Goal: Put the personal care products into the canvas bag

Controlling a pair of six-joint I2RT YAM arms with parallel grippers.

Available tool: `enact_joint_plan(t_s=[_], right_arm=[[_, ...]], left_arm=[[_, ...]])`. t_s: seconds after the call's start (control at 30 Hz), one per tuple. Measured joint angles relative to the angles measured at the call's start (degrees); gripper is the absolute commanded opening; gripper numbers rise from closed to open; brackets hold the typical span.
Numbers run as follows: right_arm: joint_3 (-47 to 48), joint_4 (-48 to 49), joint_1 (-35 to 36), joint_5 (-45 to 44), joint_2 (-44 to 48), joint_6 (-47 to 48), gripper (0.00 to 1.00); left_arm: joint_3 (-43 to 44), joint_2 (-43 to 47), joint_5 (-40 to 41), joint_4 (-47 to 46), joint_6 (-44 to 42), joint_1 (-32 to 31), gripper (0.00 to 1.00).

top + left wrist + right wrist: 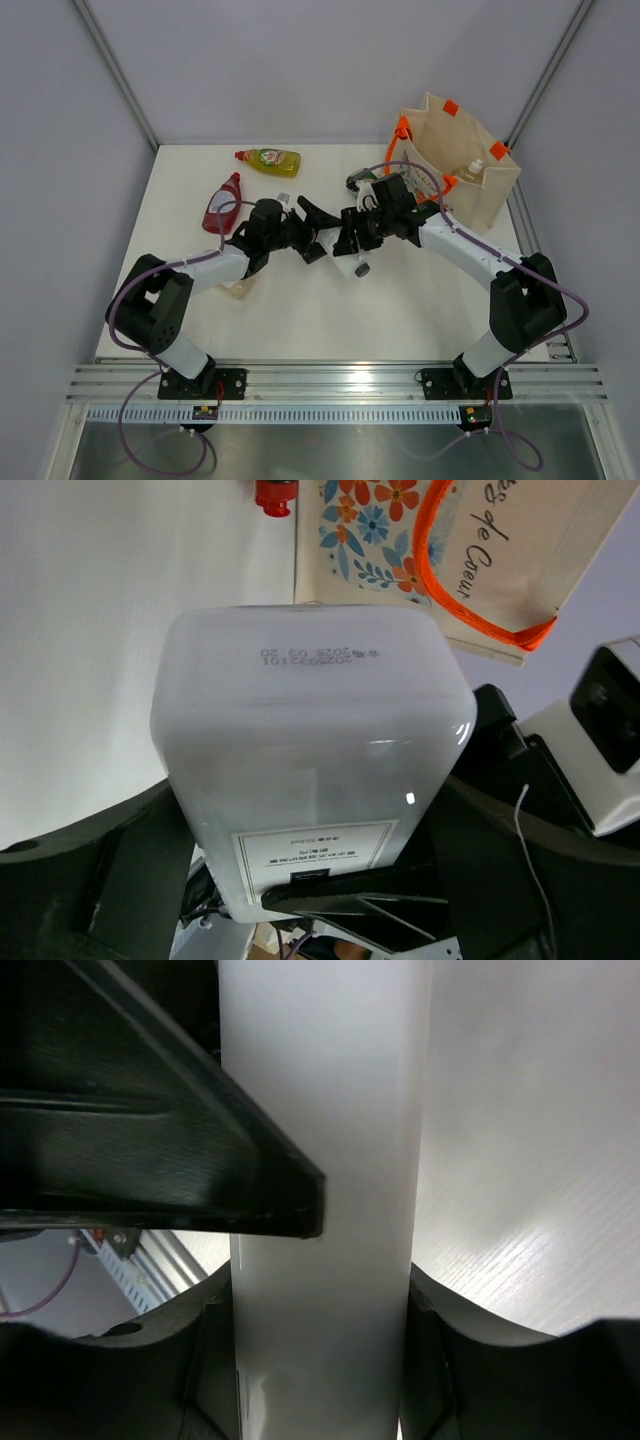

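**White bottle caught between two arms**

The right jaws pinch narrow on the flat white bottle. The left jaws stand wide at its flanks, and their grip cannot be told. The bottle sits over mid-tabletop, near the canvas bag standing right rear. A red bottle and a yellow bottle lie left rear.

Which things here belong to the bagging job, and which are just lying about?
Job: canvas bag, white-capped bottle inside it, flat white bottle, red bottle, yellow bottle, green bottle.
Just there: aluminium rail, purple cables.
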State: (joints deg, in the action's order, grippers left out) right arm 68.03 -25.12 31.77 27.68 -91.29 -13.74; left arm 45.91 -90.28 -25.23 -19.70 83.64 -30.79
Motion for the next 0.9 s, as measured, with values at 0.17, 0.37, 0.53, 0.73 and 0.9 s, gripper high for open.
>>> enact_joint_plan(t_s=[0.17,0.37,0.53,0.73,0.9], right_arm=[[0.0,0.3,-4.3,9.4,-0.1,1.1,0.00],[0.4,-0.6,-7.8,17.5,-0.1,4.1,0.00],[4.9,-6.6,-9.9,18.8,0.5,8.1,0.00],[20.3,-13.9,-18.6,18.2,0.8,11.5,0.00],[35.7,-15.5,-28.8,16.5,0.2,13.7,0.00]], left_arm=[[0.0,1.9,-1.3,-1.3,0.3,0.8,0.99],[3.8,7.9,-1.0,9.3,-7.5,4.0,0.99],[9.3,14.3,3.3,21.6,-17.9,7.8,0.99],[13.4,22.4,12.7,36.3,-31.3,9.4,0.99],[12.2,29.8,19.0,45.7,-37.5,10.3,0.99]])
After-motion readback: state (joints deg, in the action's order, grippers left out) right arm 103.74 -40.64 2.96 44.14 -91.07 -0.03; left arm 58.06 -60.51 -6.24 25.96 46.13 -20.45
